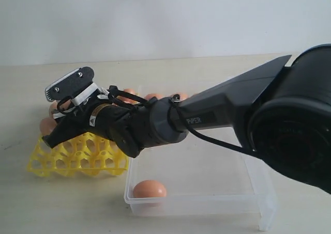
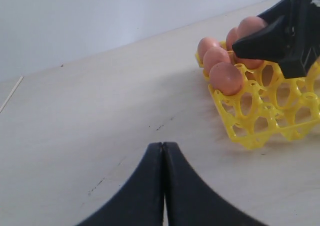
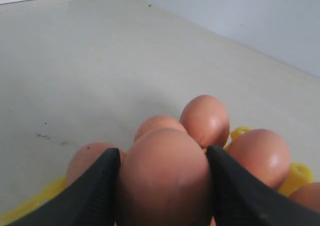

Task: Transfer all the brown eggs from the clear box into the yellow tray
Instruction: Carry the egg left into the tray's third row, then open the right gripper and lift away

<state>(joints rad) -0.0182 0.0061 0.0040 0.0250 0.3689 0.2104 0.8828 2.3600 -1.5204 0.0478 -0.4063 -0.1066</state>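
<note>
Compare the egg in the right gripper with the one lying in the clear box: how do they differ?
The gripped egg is clamped in the right gripper; the box egg lies free, untouched. The gripped egg is over the yellow tray, beside the seated eggs; the box egg rests on the floor of the clear box, in a corner beside the tray. Both are smooth, oval and orange-brown.

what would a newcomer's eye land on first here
The big black right arm stretched across from the right in the exterior view, its right gripper clamped on a brown egg above the yellow tray, where other eggs sit. Next, a solitary egg in the clear box, at its lower-left corner in that view.
</note>
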